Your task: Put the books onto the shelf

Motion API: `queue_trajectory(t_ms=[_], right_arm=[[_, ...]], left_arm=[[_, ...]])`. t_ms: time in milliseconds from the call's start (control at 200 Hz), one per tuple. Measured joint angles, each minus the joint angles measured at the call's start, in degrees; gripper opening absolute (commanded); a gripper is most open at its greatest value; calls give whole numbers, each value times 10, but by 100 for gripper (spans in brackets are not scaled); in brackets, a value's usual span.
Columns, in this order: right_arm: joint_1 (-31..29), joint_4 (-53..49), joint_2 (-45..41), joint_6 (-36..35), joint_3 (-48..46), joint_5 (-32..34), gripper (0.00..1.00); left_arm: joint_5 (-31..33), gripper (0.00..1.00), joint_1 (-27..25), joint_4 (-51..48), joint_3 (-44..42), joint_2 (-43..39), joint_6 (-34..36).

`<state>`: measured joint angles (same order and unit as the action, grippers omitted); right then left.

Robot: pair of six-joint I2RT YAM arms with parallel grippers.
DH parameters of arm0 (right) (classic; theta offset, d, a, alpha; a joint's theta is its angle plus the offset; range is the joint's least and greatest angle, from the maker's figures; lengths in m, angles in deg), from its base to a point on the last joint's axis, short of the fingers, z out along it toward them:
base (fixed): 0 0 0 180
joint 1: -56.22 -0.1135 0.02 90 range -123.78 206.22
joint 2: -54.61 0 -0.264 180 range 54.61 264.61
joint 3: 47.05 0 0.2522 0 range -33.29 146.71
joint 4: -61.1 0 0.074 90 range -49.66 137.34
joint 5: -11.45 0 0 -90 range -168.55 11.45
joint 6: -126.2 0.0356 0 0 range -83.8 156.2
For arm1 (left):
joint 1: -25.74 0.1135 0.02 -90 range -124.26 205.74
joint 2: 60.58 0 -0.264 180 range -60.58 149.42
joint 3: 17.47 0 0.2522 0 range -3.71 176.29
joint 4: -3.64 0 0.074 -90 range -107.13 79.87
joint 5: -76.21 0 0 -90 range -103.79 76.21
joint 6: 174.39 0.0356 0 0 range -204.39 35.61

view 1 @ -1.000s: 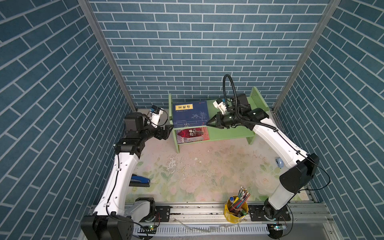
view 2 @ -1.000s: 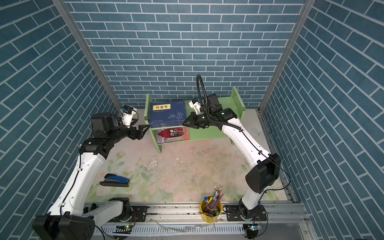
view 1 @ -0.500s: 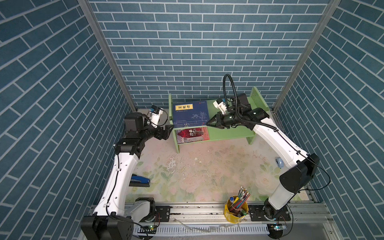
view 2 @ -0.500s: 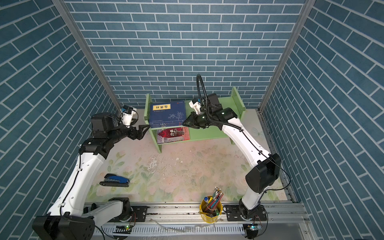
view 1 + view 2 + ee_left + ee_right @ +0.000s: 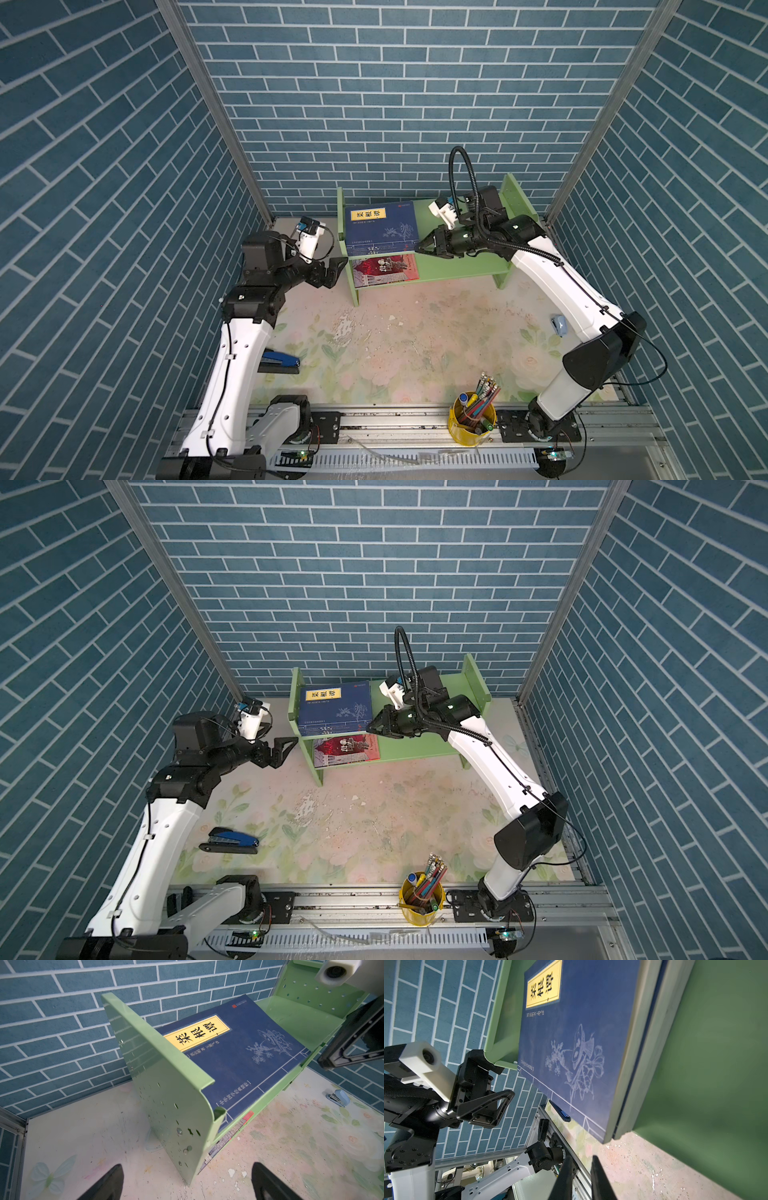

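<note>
the right jaws are open just a crack and hold nothing. their tips sit right by the 3 o'clock edge of the navy books (image 5: 382, 226), likely to push the pile snug toward the side wall. the left jaws are spread wide and hold nothing too. they hang just outside the shelf (image 5: 453, 270), at its 9 o'clock end, maybe to stop it sliding if the pile gets pushed.

the navy books lie flat in a pile on the top board, close to the 9 o'clock side wall. the right wrist view shows more than one, but not how many. the red book (image 5: 384, 270) lies flat on the lower board, right under them. every book in sight is on the shelf, so the job looks nearly done.

the pile's front edge sits about level with the board's lip, so it rests fully on the board. the surface (image 5: 415, 340) in front is open. the blue stapler (image 5: 280, 360) at 8 o'clock and the pencil cup (image 5: 471, 415) at 5 o'clock are well away from the jaws.
</note>
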<state>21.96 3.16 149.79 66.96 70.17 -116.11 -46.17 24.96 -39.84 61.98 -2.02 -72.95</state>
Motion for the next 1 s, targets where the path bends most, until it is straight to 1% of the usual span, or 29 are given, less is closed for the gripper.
queue_trajectory(t_ms=[135, 285, 500, 595, 635, 650, 700, 730, 760, 895, 995], right_arm=[[0, -15, -23, -24, 0, 28, 28], [7, -27, -73, -50, -3, 68, 33], [29, -32, -168, -75, -59, 117, 38], [35, -31, -196, -81, -89, 143, 50], [37, -32, -209, -86, -106, 156, 58], [38, -33, -213, -88, -111, 162, 62], [43, -33, -227, -87, -131, 183, 83], [45, -35, -235, -90, -141, 199, 92], [48, -37, -242, -93, -147, 213, 98], [81, -45, -275, -99, -165, 289, 99], [106, -44, -306, -99, -195, 330, 99]], left_arm=[[-3, 100, 0, -27, 0, -17, -2], [-2, 100, 0, -62, 0, -47, -12], [12, 100, 0, -101, -1, -92, -25], [33, 100, 0, -106, -10, -106, -35], [45, 100, 0, -108, -15, -111, -43], [50, 100, 0, -108, -17, -113, -46], [68, 100, 0, -109, -23, -116, -58], [79, 100, 0, -110, -27, -117, -66], [90, 100, 0, -110, -31, -117, -75], [139, 100, 2, -109, -54, -109, -114], [176, 100, 5, -103, -77, -96, -140]])
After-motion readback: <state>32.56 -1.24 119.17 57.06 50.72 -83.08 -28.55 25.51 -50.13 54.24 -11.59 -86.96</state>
